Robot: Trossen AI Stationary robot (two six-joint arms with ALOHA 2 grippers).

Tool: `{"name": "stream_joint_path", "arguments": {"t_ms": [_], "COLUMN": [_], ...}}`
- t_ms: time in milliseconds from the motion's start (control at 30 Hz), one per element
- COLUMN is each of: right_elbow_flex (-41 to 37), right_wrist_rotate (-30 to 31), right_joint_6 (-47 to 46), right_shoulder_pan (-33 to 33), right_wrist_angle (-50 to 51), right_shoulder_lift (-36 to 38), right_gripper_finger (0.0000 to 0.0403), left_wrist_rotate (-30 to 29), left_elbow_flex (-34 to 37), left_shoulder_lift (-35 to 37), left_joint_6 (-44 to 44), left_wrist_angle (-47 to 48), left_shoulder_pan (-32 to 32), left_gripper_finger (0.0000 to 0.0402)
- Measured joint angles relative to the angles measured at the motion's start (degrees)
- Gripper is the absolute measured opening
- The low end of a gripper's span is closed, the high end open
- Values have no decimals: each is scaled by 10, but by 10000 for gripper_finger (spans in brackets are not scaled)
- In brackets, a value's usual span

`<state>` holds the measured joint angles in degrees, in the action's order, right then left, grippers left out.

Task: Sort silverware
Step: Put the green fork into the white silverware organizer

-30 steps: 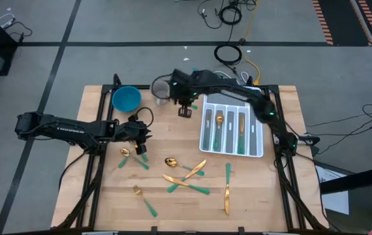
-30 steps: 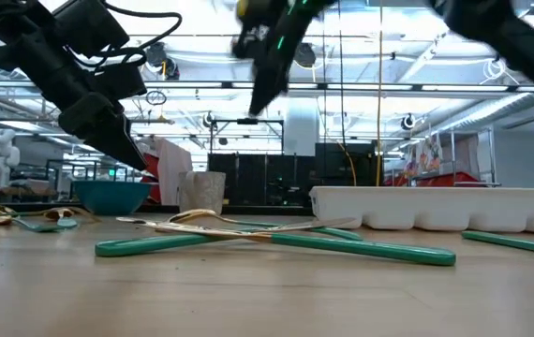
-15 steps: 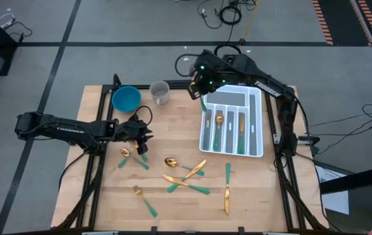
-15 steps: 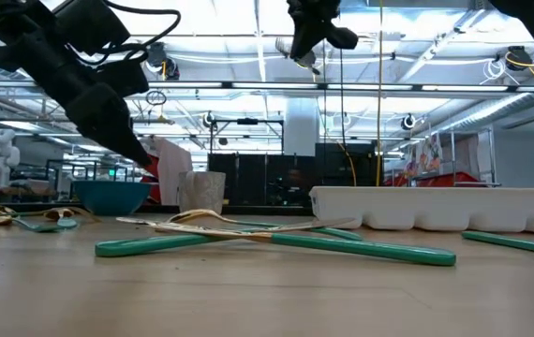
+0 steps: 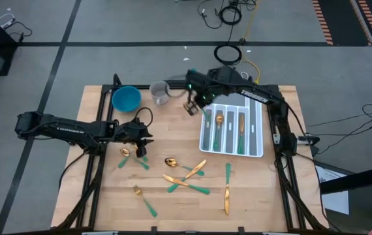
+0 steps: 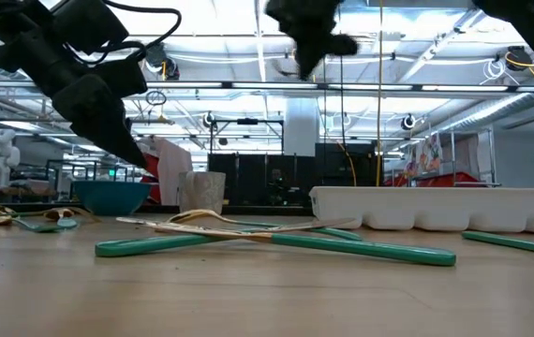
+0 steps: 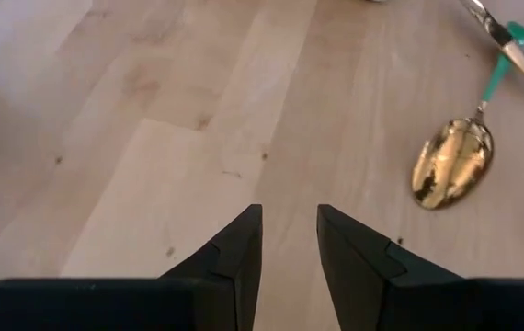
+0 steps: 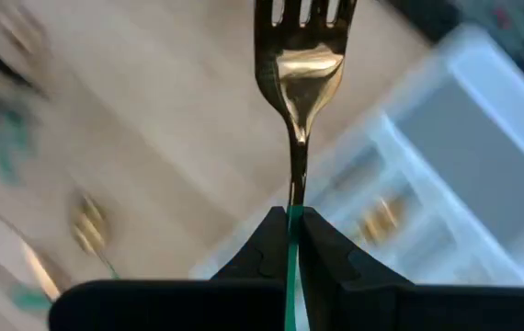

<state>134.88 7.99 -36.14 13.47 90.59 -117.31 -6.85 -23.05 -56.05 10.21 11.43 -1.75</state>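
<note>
My right gripper [image 5: 191,106] hovers high over the table beside the far-left corner of the white tray [image 5: 262,125], shut on a fork [image 8: 303,64] with a gold head and green handle. My left gripper [image 5: 140,140] hangs low over bare wood with its fingers slightly open [image 7: 288,221] and nothing between them. A gold spoon [image 7: 453,164] lies flat just ahead of it. More silverware lies flat on the table: a spoon [image 5: 170,162], crossed pieces [image 5: 187,180], a fork [image 5: 143,200] and a knife [image 5: 227,190]. Several pieces lie in the tray's compartments. My right gripper pinches the fork between its two fingers at the top of the green handle [image 8: 291,221], just behind the gold neck. The handle runs back along the fingers, and the gold head sticks out past the fingertips. The fork is lifted clear of the table.
A blue bowl [image 5: 126,98] and a grey-white cup [image 5: 160,92] stand at the far-left part of the table. The tray [image 6: 436,206] fills the right half's far side. Bare wood shows between the cup, the tray and the scattered pieces.
My right gripper, carrying the fork, rose from beside the cup and swung toward the far edge, past the tray's far-left corner. It then came back a little nearer and now hovers by that corner.
</note>
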Motion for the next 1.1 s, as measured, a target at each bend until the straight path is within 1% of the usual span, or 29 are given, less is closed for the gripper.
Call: {"name": "stream_joint_path", "arguments": {"t_ms": [33, 100, 133, 233, 300, 367, 500, 533, 633, 667, 733, 767, 900, 967, 1033, 1100], "right_elbow_flex": [-7, -29, -31, -34, -36, -37, -37, -36, -44, -55, -81, -92, -114, -114, -114, -114], "right_wrist_rotate": [3, -20, -21, 8, 19, 24, 5, 10, 75, 93, 89, 66, -70, -104, -111, -86], "right_joint_6": [-4, 7, 10, 8, 19, 62, 178, 202, 273, 294, 339, 368, 490, 526, 561, 567], "right_shoulder_pan": [-13, -42, -61, -120, -164, -210, -300, -316, -351, -355, -357, -352, -314, -296, -277, -251], "right_wrist_angle": [1, -29, -43, -50, -64, -110, -233, -255, -300, -319, -382, -427, -589, -643, -674, -685], "right_shoulder_lift": [8, 42, 55, 83, 84, 82, 75, 72, 60, 59, 59, 59, 59, 63, 80, 107], "right_gripper_finger": [0, 0, 0, 0, 0, 0, 0, 0, 0, 0, 0, 0, 0, 0, 0, 0], "left_wrist_rotate": [5, 8, 8, 8, 8, 8, 10, 14, 39, 48, 66, 74, 94, 97, 97, 98], "left_elbow_flex": [0, 0, 0, 0, 0, 0, 0, 0, 0, 0, 0, 0, 0, 0, 0, 0], "left_shoulder_lift": [0, 0, 0, 0, -1, -1, -1, -1, -1, -1, -1, -1, -1, -1, -1, -1], "left_joint_6": [0, 0, 0, 0, 0, 0, 3, 10, 24, 29, 31, 31, 48, 62, 74, 76], "left_wrist_angle": [2, 3, 2, -3, -8, -8, -17, -24, -46, -54, -72, -82, -126, -145, -155, -168], "left_shoulder_pan": [1, 5, 7, 7, 7, 7, 7, 7, 8, 8, 8, 8, 8, 8, 8, 8], "left_gripper_finger": [115, 115, 115, 115, 115, 115, 115, 115, 115, 115, 115, 115, 115, 115, 115, 115]}}
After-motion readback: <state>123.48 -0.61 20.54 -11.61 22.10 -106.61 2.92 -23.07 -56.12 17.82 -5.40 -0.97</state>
